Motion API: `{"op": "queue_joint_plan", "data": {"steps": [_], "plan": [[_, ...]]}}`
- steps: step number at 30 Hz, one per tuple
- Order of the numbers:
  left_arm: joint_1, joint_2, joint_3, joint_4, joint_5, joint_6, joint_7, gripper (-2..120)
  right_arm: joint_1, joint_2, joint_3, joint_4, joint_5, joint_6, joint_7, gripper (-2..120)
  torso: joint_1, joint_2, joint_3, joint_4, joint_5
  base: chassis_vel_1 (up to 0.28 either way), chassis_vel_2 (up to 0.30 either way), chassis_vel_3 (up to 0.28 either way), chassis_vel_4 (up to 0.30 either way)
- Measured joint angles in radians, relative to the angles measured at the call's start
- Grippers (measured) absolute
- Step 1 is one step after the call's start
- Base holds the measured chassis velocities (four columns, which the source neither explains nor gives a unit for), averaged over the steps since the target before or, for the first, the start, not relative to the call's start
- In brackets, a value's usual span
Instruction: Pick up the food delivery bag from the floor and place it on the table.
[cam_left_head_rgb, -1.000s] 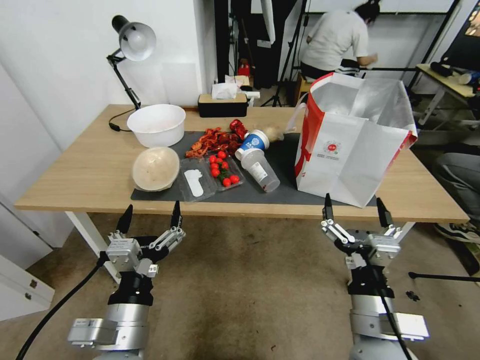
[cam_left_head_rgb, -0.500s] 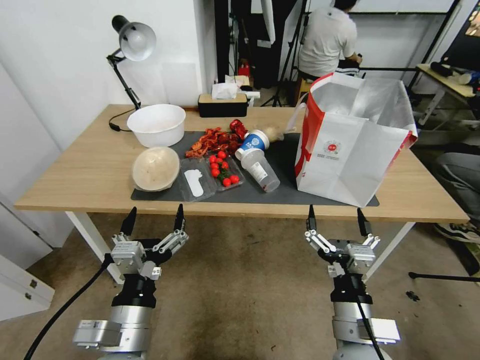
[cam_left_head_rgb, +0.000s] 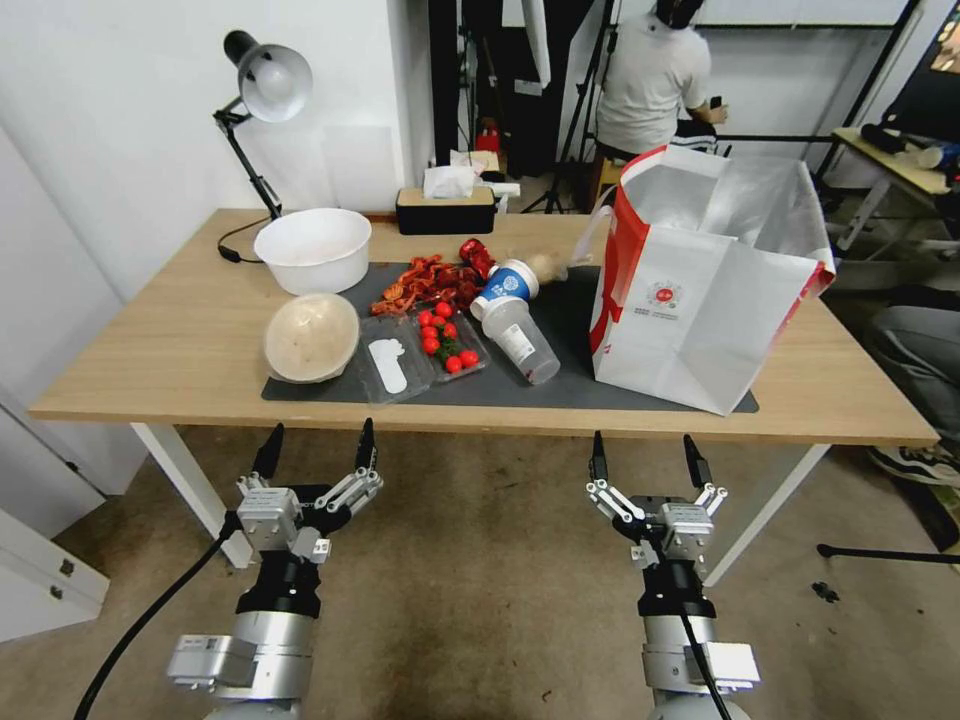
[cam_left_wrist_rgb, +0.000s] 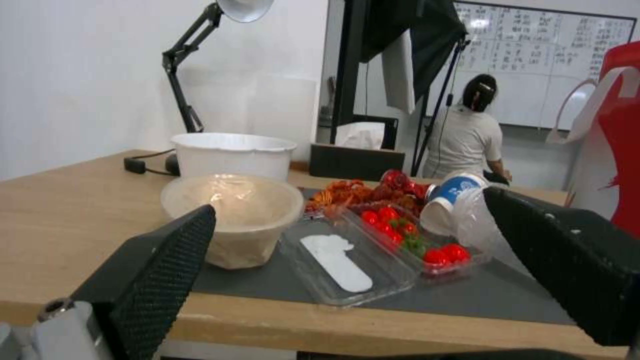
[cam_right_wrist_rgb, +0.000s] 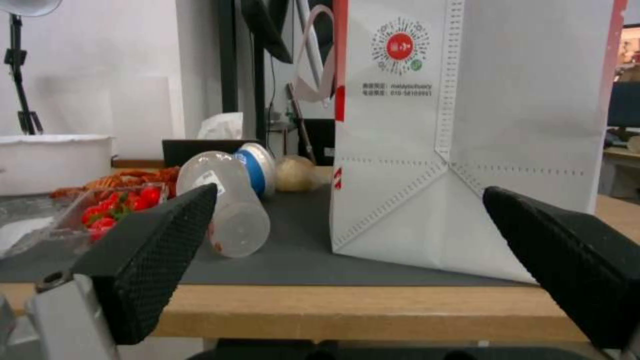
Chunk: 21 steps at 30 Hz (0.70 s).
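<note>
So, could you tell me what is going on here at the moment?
The food delivery bag stands upright on the table, at the right end of the dark mat. Both the left gripper and the right gripper are open and empty, held in front of the table's near edge, above the floor. Neither touches the bag.

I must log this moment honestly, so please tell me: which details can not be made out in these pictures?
- Inside of the food delivery bag: head view shows foil walls; its front panel hides the bottom.
- Small print under the bag's red logo: right wrist view, too small to read.
- Whiteboard writing: left wrist view, blurred.
- Bag's right side: left wrist view, cut by the edge.
- Table far legs: head view, hidden under the top.
</note>
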Motion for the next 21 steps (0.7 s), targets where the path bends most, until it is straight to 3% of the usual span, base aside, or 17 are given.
{"op": "queue_joint_plan", "data": {"steps": [21], "plan": [[-0.016,0.006,-0.003,0.034,-0.011,0.016,0.013,100,0.009,-0.008,0.014,-0.019,0.009,-0.006,-0.004,100,0.0,0.0,0.0,0.0,0.0,0.0,0.0,0.0,0.0]]}}
